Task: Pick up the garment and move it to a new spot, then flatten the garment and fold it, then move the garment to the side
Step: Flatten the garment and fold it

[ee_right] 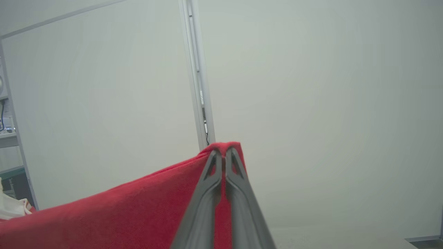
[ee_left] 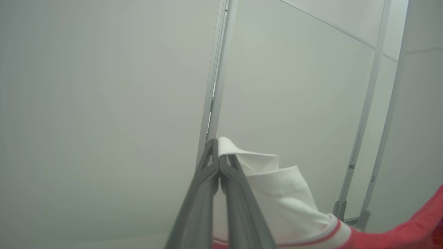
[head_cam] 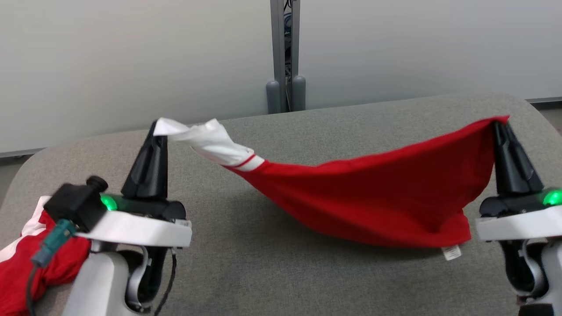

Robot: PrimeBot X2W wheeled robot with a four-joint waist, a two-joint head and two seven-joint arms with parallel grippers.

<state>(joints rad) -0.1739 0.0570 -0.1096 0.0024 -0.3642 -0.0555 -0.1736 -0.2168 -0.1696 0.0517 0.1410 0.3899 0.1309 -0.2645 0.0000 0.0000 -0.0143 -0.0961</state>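
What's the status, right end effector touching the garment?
Touching. Right wrist view shows the right end effector shut on the garment, red edge pinched between its fingers.

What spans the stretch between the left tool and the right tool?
In the head view, the red garment hangs there, sagging to the table, its white end pinched by the left tool, a red corner by the right tool.
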